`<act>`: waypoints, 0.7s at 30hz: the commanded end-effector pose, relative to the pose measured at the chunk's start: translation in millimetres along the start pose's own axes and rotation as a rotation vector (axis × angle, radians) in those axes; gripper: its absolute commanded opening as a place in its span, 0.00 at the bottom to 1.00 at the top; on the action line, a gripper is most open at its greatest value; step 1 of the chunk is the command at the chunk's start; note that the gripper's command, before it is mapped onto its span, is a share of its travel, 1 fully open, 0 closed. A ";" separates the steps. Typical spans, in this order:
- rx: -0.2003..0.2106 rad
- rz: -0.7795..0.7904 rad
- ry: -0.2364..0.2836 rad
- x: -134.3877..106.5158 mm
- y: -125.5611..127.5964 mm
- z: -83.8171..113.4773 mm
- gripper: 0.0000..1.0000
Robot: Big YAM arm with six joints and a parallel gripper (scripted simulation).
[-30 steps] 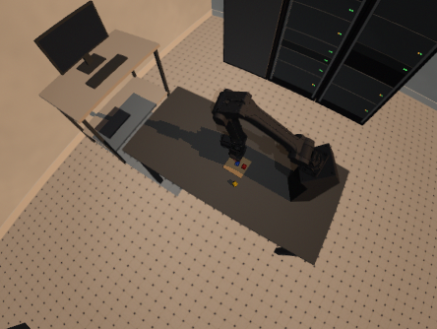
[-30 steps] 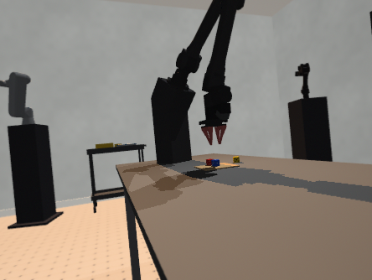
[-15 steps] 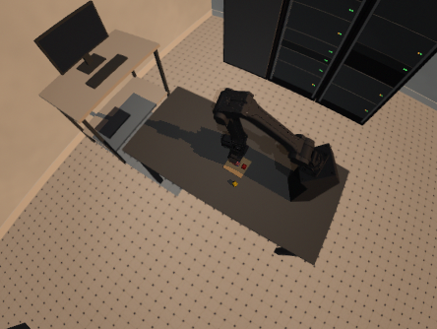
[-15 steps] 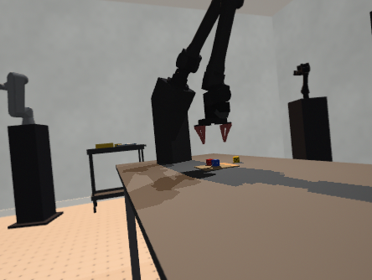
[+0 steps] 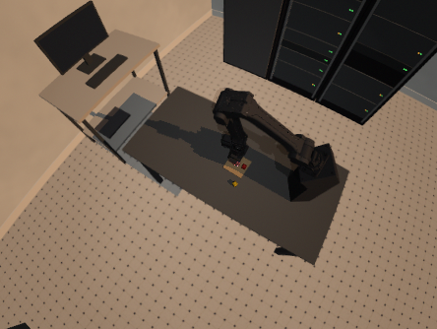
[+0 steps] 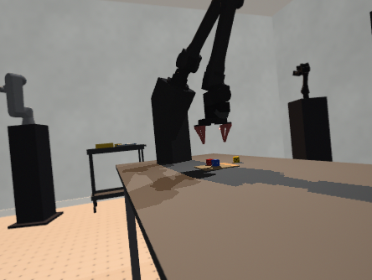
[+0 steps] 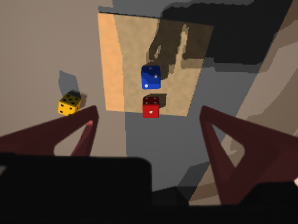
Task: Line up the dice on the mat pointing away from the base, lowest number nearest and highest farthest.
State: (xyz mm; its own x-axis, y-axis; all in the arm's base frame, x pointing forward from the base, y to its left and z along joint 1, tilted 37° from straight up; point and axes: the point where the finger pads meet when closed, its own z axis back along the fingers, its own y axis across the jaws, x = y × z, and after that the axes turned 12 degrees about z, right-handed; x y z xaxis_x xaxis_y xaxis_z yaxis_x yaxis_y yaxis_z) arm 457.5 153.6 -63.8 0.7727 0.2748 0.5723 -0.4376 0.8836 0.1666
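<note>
Only the wrist view shows the blue die's (image 6: 215,163) (image 7: 151,77) upper pips.

Pale grey wall (image 6: 100,63); dotted beige floor (image 5: 148,256) (warmly lit); desk with monitor (image 5: 74,39) beyond worktop's (image 5: 197,182) (image 6: 268,218) left corner, top view; dark server cabinets (image 5: 315,54) past upper long edge.

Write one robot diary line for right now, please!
pincer: open, above mat | red die, blue die: on mat | yellow die: off mat, on table
</note>
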 end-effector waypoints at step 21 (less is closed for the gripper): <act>-0.006 -0.452 -0.019 -20.5 129.0 -5.5 0.39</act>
State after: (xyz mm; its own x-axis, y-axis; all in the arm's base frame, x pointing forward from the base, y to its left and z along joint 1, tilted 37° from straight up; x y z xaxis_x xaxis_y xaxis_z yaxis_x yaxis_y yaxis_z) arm 383.3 272.7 -65.1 0.8788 -0.0518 0.4744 -0.1398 0.9226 0.3596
